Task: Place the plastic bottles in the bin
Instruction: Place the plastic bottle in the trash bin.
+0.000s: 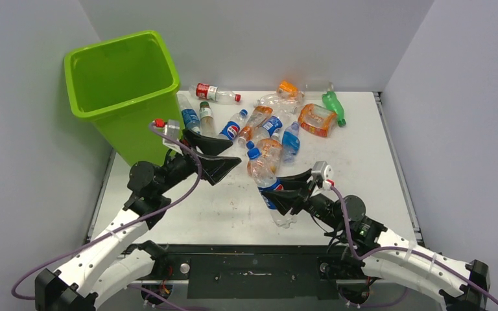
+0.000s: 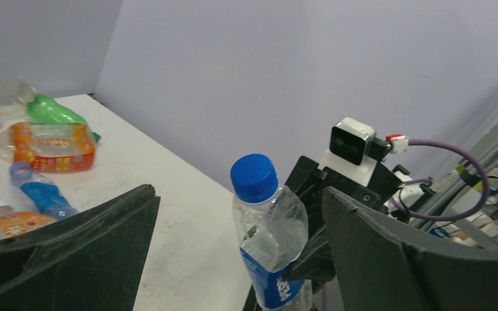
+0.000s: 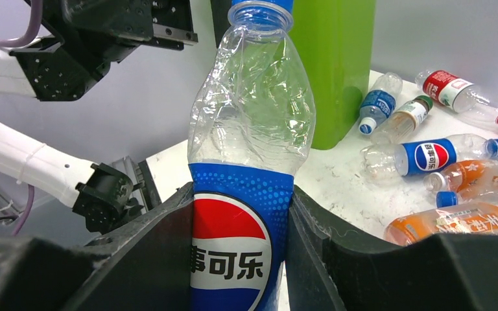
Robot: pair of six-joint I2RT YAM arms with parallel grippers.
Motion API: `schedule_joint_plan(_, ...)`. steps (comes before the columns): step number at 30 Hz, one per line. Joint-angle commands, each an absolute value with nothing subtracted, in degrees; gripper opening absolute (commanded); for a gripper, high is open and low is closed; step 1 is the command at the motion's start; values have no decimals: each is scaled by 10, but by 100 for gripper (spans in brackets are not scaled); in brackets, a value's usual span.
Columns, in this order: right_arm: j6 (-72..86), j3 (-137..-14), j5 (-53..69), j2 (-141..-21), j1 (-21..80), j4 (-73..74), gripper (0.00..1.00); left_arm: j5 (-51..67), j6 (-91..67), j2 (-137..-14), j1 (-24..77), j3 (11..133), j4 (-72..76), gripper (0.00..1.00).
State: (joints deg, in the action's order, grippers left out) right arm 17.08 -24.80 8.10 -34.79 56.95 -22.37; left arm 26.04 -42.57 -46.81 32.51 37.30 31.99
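Slippage is the main risk: the right end effector (image 1: 284,189) is clamped on the slick label of a crushed blue-capped bottle (image 3: 249,116), held upright over the desk (image 1: 363,168). The left end effector (image 1: 230,154) gapes wide just beside it. A mistimed handover would drop it short of the bin (image 1: 136,126) at the far left.

Both arms look alike. The left arm (image 1: 113,236) and the right arm (image 1: 415,259) have smooth white shells on the long links, dotted with small dark screw holes, and chunky black joints between them. A purple cable (image 2: 457,150) trails along each one up to a small white camera block (image 2: 352,144) with a red plug. The left tool (image 1: 235,153) and the right tool (image 1: 277,192) are matt black, each with two broad, wedge-shaped fingers (image 2: 71,246).
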Motion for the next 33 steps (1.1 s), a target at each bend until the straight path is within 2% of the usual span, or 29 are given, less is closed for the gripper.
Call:
schedule_joint_plan(1,165,-233,61,-342,580,-313,24,320,-506,-508,334,417,423,96)
schedule_joint_plan(7,163,-214,60,-361,584,-369,24,352,-520,-578,361,467,406,100)
schedule_joint_plan(13,154,-215,60,-372,585,-372,24,337,-522,-610,381,483,416,89)
schedule_joint_plan(19,150,-208,42,-364,585,-368,24,351,-524,-638,400,501,421,60)
schedule_joint_plan(22,150,-209,44,-365,586,-364,24,349,-523,-641,410,497,438,38)
schedule_joint_plan(24,153,-210,46,-366,586,-358,26,350,-516,-640,413,499,435,16)
schedule_joint_plan(25,156,-213,45,-366,586,-352,33,350,-510,-638,414,503,427,5)
schedule_joint_plan(26,160,-219,44,-367,586,-340,43,347,-503,-636,414,507,412,0)
schedule_joint_plan(28,165,-242,45,-372,587,-294,75,340,-481,-626,415,513,381,0)
schedule_joint_plan(29,169,-255,44,-374,587,-269,98,333,-466,-619,415,518,359,0)
schedule_joint_plan(30,176,-268,42,-375,587,-244,91,324,-447,-610,415,524,332,0)
schedule_joint_plan(33,192,-308,39,-370,587,-171,90,275,-355,-578,415,563,209,0)
